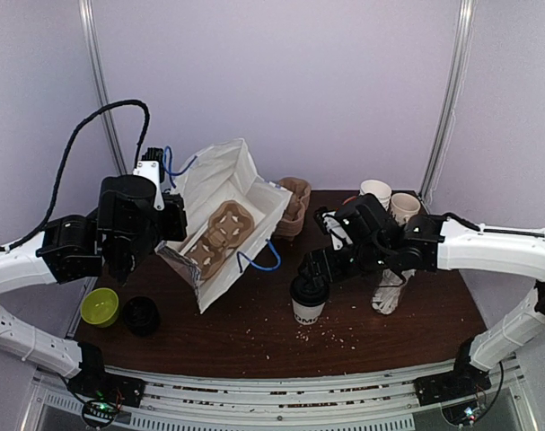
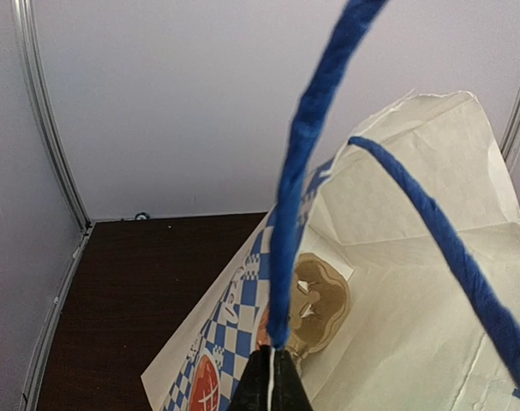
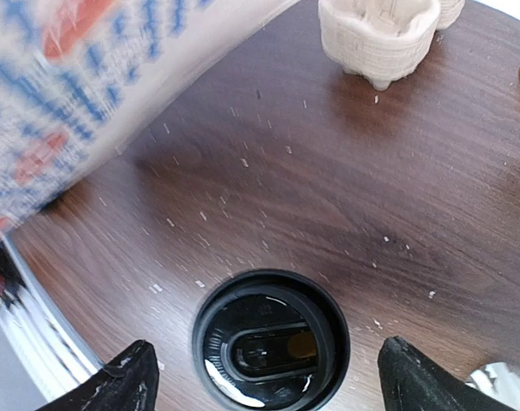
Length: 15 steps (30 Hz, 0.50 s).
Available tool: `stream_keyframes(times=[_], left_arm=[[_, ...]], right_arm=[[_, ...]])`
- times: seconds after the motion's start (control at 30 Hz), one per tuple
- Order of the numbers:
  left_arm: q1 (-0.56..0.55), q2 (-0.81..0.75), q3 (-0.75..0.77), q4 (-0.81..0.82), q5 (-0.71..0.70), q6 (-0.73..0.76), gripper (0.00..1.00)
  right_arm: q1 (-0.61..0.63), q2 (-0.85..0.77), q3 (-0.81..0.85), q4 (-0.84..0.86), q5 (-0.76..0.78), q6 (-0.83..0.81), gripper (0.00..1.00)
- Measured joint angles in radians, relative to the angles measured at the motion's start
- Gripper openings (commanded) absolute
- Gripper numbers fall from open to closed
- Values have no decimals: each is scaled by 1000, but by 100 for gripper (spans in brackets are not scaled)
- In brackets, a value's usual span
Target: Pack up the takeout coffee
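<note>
The takeout coffee cup (image 1: 309, 303), white with a black lid, stands on the table right of centre. My right gripper (image 1: 311, 275) hovers just above it. In the right wrist view the gripper (image 3: 268, 387) is open, with the lid (image 3: 271, 340) between the fingertips (image 3: 114, 385) and a gap on each side. A brown pulp carrier tray (image 1: 220, 235) lies inside the blue-and-white checked paper bag (image 1: 245, 180), which leans open toward the right. My left gripper (image 2: 272, 381) is shut on the bag's rim beside the blue handle (image 2: 294, 214) and holds it up. The tray (image 2: 324, 300) shows inside the bag.
A stack of spare pulp trays (image 1: 294, 206) stands behind the bag, and paper cups (image 1: 389, 199) at the back right. The glass of wrapped straws (image 1: 389, 292) is close to the right of the cup. A green cup (image 1: 100, 306) and a black object (image 1: 142, 316) sit front left.
</note>
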Motion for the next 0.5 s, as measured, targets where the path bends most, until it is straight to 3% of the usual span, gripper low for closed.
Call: stream_keyframes(times=[0.23, 0.5], left_arm=[[0, 0, 0, 0, 4, -1, 0], [0, 0, 0, 0, 4, -1, 0]], right_arm=[[0, 136, 72, -146, -17, -84, 92], [0, 162, 109, -186, -30, -121, 94]])
